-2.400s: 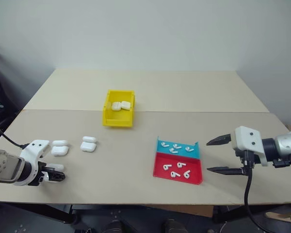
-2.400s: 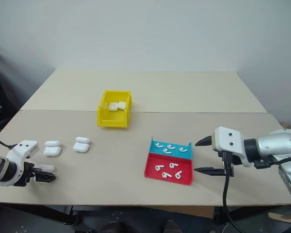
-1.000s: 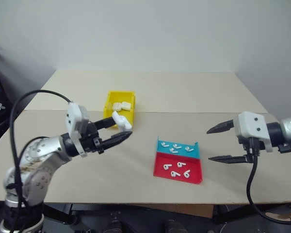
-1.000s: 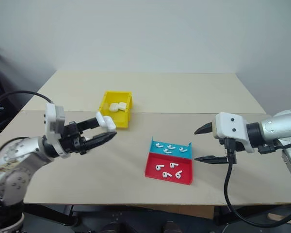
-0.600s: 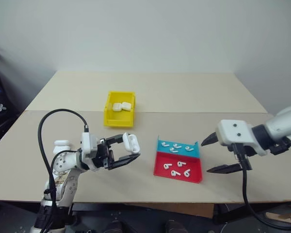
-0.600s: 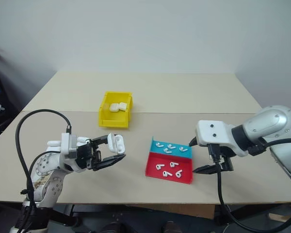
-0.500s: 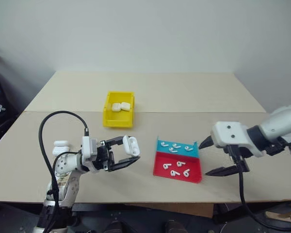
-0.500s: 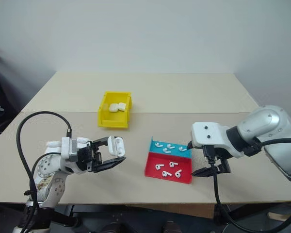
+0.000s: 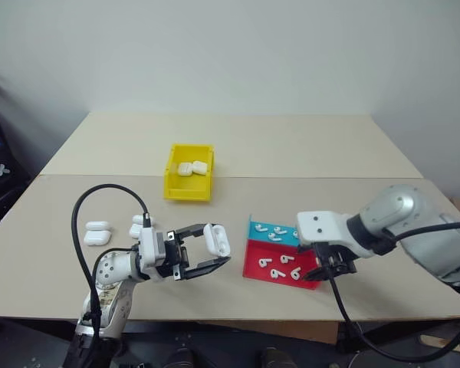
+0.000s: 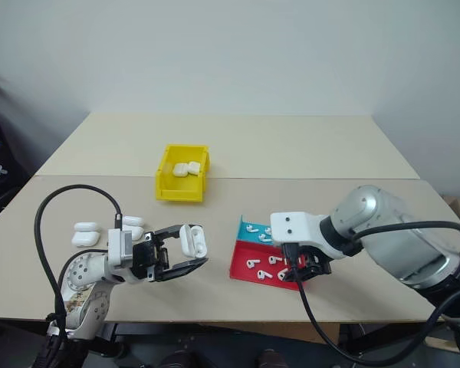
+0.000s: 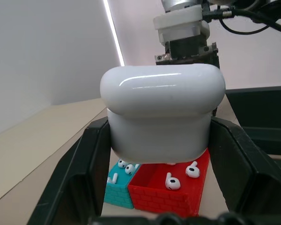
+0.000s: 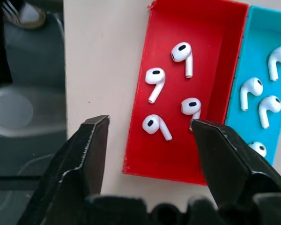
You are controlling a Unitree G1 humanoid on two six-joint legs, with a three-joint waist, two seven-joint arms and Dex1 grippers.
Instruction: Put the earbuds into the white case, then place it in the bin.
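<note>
While gripped, white case (image 9: pixel 216 238) in left end effector (image 9: pixel 207 249)

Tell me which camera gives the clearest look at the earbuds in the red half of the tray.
The right wrist view: it looks straight down on four earbuds lying apart in the red compartment, stems distinct. The left wrist view catches two over the wall. In the head views they are small and the right gripper crowds them.
</note>
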